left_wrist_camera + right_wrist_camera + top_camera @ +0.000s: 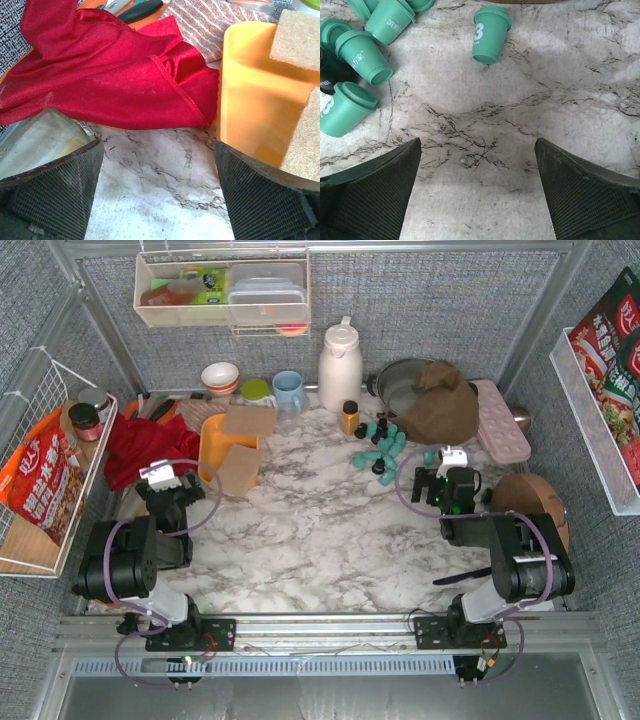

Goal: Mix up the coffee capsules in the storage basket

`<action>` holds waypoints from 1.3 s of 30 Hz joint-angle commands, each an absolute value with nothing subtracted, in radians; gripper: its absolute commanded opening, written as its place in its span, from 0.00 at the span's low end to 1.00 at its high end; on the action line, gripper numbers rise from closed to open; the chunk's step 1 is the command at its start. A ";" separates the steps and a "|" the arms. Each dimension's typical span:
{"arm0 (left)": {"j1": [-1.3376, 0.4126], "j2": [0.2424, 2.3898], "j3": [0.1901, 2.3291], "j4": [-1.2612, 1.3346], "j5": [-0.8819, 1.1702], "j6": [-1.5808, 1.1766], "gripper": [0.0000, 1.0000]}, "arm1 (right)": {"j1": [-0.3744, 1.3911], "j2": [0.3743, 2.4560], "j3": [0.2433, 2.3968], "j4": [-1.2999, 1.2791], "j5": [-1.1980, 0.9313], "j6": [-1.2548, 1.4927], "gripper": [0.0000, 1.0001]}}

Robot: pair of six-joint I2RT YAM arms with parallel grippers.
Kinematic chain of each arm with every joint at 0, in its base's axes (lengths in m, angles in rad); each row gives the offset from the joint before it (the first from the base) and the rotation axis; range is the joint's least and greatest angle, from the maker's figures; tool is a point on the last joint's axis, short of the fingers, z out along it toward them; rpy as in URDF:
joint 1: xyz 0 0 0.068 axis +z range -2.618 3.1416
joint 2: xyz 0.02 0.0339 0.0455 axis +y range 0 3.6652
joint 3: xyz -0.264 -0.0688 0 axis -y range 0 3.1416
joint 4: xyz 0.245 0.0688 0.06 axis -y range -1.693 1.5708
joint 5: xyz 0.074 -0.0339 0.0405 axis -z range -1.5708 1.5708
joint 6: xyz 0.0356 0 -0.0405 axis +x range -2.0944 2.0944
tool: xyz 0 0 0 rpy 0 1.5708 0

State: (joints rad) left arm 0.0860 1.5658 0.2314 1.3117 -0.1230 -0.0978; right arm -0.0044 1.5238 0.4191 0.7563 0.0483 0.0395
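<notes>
The coffee capsules (381,445) lie loose on the marble table (320,530), toward its far right, and none is in the storage basket (250,100). They are small tapered plastic cups with flanged rims, mostly teal. Most lie tipped on their sides in a tight cluster, and some touch each other. A few black capsules sit among them. A single teal capsule (490,32) lies apart from the cluster, on its side.

The basket is well apart from them on the table's left side. It is smooth orange-yellow plastic with low rounded walls. Two coarse brown fibre pads (297,32) rest in or across it.

The right gripper (477,146) hangs over bare marble just short of the capsules. Its jaws are spread wide, holding and touching nothing. Its fingers (380,190) are dark with a fine grid texture.

The left gripper (157,146) is also spread wide and empty over the marble. The basket's wall shows just past its right finger.

A shiny red cloth (100,75) lies crumpled beside the basket, with a striped towel (210,20) behind it. A small amber bottle (349,417) stands just behind the capsules. A white jug (340,365) stands farther back.
</notes>
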 commanded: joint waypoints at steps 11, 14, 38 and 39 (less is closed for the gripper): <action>0.076 1.565 0.223 1.355 -0.120 -0.084 0.99 | 0.021 1.522 0.417 0.787 0.091 0.026 0.99; 0.070 1.565 0.215 1.369 -0.124 -0.076 0.99 | 0.023 1.522 0.416 0.788 0.096 0.025 0.99; -0.007 1.132 0.190 0.988 -0.216 -0.156 0.99 | 0.077 1.205 0.497 0.396 0.465 0.156 0.99; -0.006 1.093 0.222 0.903 -0.209 -0.171 0.99 | 0.077 1.182 0.504 0.373 0.471 0.164 0.99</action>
